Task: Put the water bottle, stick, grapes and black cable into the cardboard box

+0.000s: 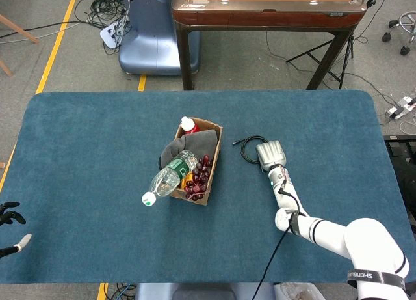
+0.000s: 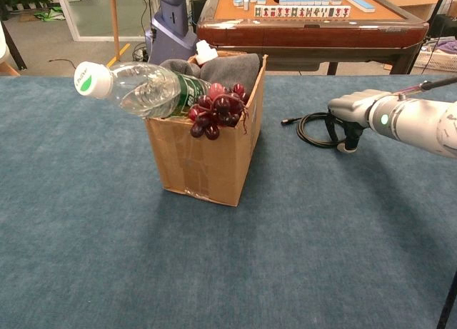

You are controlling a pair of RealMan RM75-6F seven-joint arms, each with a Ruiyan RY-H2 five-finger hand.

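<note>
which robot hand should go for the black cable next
The right robot hand: it is already at the coiled black cable beside the cardboard box. The left robot hand sits far off at the table's left edge.

The cardboard box sits mid-bench; the water bottle and grapes lie in it, overhanging. To its right my right hand rests over the cable.

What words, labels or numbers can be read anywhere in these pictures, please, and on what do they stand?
"SHENGUE...", upside down, partly cut off: band on the right arm, head view.
Water bottle green label: too blurred to read.
Bottle cap green mark: unreadable.
Tiles on the far table: too small.
</note>
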